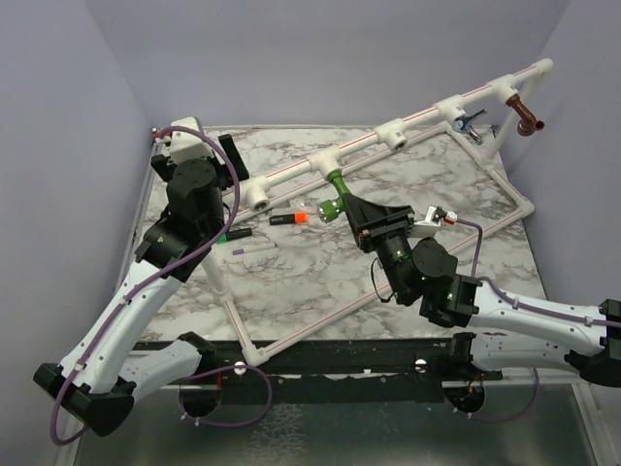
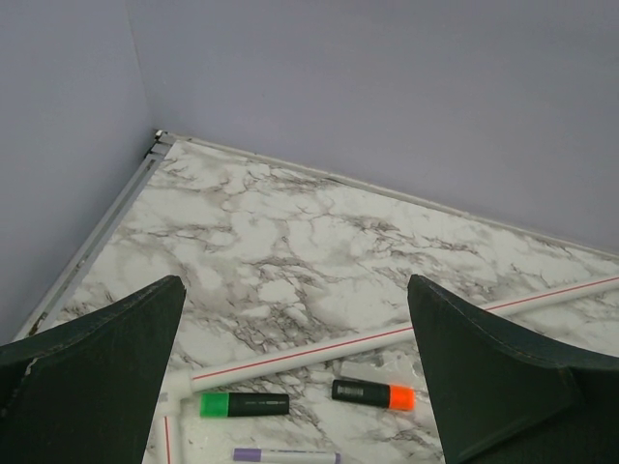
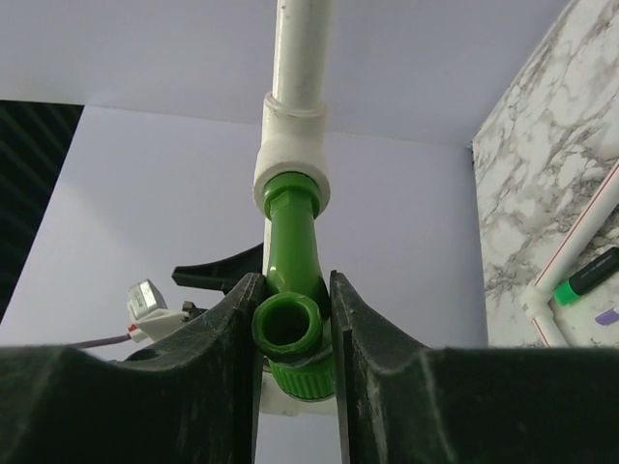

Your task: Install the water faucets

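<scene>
Right gripper (image 3: 290, 329) is opening around the green faucet (image 3: 290, 242), jaws on either side of the body just behind the spout mouth. The faucet's inlet end sits in the white tee (image 3: 290, 164) on the pipe frame (image 1: 388, 131), roughly mid-table, second tee from the left. Can't tell how deep the thread has gone.

Left gripper (image 2: 295, 290) is wide open and holds nothing, over the far left corner of the marble table (image 2: 290, 232). The marker pens (image 2: 372, 394) lie below it.

The chrome faucet (image 1: 469, 119) and copper faucet (image 1: 530, 122) look already mounted at the far right end, so I'd guess green is the last one.

For this step:
- Keep your wrist roll axis in line with the tee bore. Off-axis means cross-threading.
- Turn in short arcs, release, regrip, repeat.
- Don't push sideways. The frame looks light and will probably shift or flex.
- Consider bringing the left arm over to brace the pipe beside the tee.
- Finish with the spout pointing down, like the others.
</scene>
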`<state>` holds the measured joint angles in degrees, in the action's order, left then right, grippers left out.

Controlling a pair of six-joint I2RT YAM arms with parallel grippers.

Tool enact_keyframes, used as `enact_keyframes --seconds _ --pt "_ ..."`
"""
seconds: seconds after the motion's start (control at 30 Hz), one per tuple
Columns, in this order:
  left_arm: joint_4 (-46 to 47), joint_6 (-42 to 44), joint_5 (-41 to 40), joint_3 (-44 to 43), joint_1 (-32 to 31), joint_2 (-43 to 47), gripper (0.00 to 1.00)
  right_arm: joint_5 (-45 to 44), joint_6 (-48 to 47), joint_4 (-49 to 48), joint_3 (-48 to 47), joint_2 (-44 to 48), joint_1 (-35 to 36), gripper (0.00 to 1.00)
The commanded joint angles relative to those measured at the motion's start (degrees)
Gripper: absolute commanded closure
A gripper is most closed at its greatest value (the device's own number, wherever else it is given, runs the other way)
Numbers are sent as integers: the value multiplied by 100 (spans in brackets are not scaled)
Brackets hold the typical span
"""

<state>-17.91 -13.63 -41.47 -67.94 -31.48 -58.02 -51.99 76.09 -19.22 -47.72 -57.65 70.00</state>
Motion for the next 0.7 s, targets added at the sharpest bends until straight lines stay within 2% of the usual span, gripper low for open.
enact_keyframes --seconds 0.0,0.2,0.43,0.67 --pt "-1909 117 756 598 -244 -210 1 419 312 236 84 -49 40 62" --pt "-1909 115 755 589 -244 -232 1 575 -131 -141 251 117 40 46" --pt "-1917 131 731 580 -244 -233 1 514 -306 70 385 436 40 42" --pt "-1909 124 737 572 -244 -257 1 568 -968 84 565 929 40 39"
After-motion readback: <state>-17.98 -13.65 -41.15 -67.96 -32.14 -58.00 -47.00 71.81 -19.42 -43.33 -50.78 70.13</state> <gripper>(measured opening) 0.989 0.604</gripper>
